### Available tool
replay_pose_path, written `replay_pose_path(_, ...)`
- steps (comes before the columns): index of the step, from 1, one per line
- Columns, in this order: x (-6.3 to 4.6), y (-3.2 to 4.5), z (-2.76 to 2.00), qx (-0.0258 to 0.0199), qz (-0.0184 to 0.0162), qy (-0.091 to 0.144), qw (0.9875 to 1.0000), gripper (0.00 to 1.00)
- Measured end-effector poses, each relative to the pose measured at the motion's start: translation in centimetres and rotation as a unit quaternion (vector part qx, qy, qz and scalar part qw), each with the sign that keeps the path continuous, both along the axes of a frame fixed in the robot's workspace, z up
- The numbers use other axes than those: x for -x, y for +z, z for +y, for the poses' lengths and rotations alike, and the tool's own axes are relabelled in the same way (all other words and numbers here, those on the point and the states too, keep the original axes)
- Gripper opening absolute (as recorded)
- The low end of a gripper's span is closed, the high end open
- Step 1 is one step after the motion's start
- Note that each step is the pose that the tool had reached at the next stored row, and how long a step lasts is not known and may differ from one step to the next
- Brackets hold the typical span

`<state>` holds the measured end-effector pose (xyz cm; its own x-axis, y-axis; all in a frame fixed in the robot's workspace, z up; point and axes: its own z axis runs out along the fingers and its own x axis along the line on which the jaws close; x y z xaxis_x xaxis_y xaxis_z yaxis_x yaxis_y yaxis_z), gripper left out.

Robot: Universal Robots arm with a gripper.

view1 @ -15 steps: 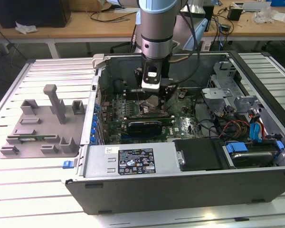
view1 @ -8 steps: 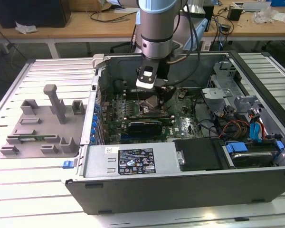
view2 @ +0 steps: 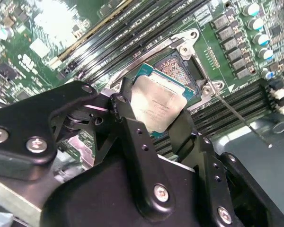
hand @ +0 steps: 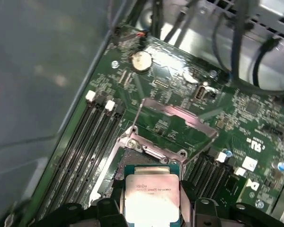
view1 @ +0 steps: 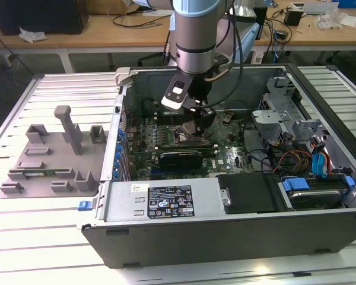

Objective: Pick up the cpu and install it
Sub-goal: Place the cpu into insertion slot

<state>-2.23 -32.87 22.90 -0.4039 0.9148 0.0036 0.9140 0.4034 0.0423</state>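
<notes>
The cpu (view2: 157, 103), a silver square with a thin green rim, sits between the two black fingers (view2: 124, 108) of my gripper (view2: 154, 109), which is shut on its opposite edges. It hangs just over the open socket (view2: 182, 70) on the motherboard, overlapping the socket's near corner. In the first wrist view the cpu (hand: 150, 195) lies below the raised socket frame (hand: 177, 120), with my gripper (hand: 151, 203) around it. In the exterior view my gripper (view1: 199, 120) reaches down inside the computer case (view1: 225, 234), over the middle of the board.
Memory slots (view2: 132, 33) run beside the socket. The socket's lever (view2: 236, 113) sticks out sideways. Cables (view1: 291, 157) and drive bays fill the case on the exterior view's right. A power supply (view1: 166, 202) lies along the front. A grey fixture tray (view1: 53, 154) stands outside on the left.
</notes>
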Motion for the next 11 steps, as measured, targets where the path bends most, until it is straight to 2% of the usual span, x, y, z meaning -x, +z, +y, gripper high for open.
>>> replay_pose_path(4, 0.00, -0.02, 0.00, 0.0000, 0.0000, -0.034, 0.9994, 0.55)
replay_pose_path(7, 0.00, -0.04, 0.00, 0.0000, 0.0000, -0.062, 0.9980, 0.55)
replay_pose_path(11, 0.00, -0.09, 0.00, 0.0000, 0.0000, -0.108, 0.9941, 0.55)
